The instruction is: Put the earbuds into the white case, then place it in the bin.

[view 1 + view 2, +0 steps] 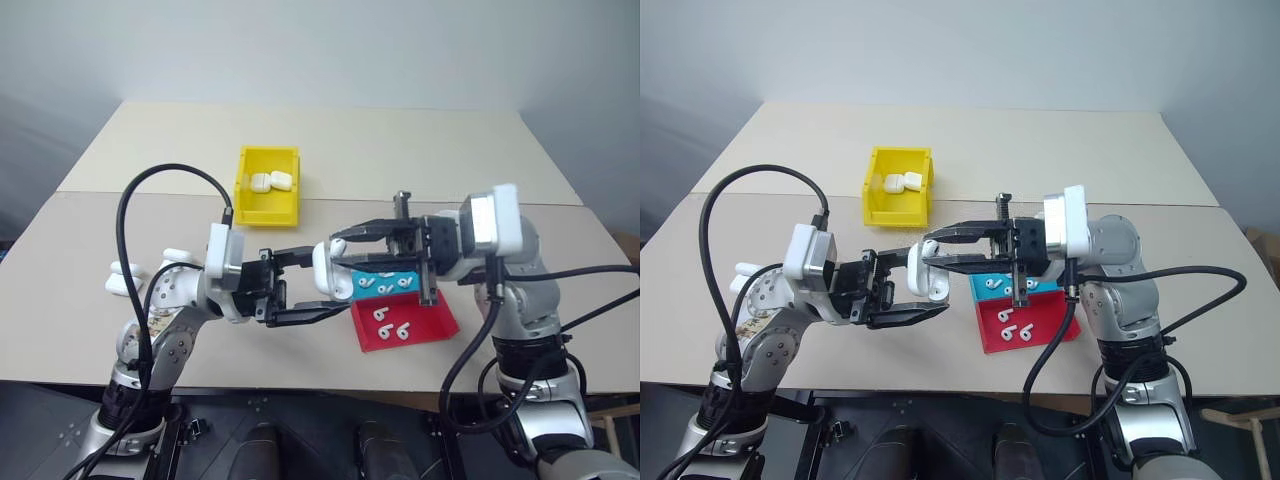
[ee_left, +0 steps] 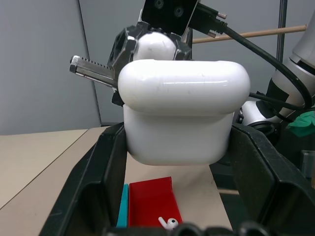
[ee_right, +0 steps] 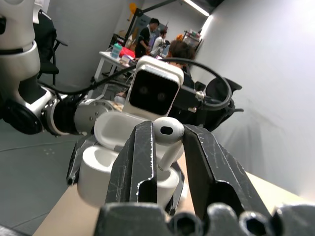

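The step in hand, as I judge it, is seating a tiny glossy white stemmed earbud (image 3: 166, 135) into the small glossy white rounded earbud case (image 1: 331, 270) with its hinged lid flipped up; done well, the stem should line up over one of the case's wells before the pinch is let go, and the case must be kept from tipping as the bud goes in; a skewed stem would likely jam on the rim or drop to the table.

In the head views both arms meet at mid-frame, raised above the beige table (image 1: 400, 150); the left gripper (image 1: 300, 290) reaches in from the left with its black fingers pressed onto the case's body, the open top facing the other arm; the right gripper (image 3: 165, 147) comes from the right, roughly level, its two fingers pinching the earbud by its head, the stem hanging between them just beside the open lid.

Below the grippers, right of centre, sit a shallow red plastic tray (image 1: 432, 325) and a shallow blue plastic tray (image 1: 400, 285) touching it, each with loose earbuds; the yellow open-top plastic bin (image 1: 268, 205) stands in the upper middle-left, well apart from the hands, with closed cases inside; more white cases (image 1: 124, 280) lie at the left edge of the table.
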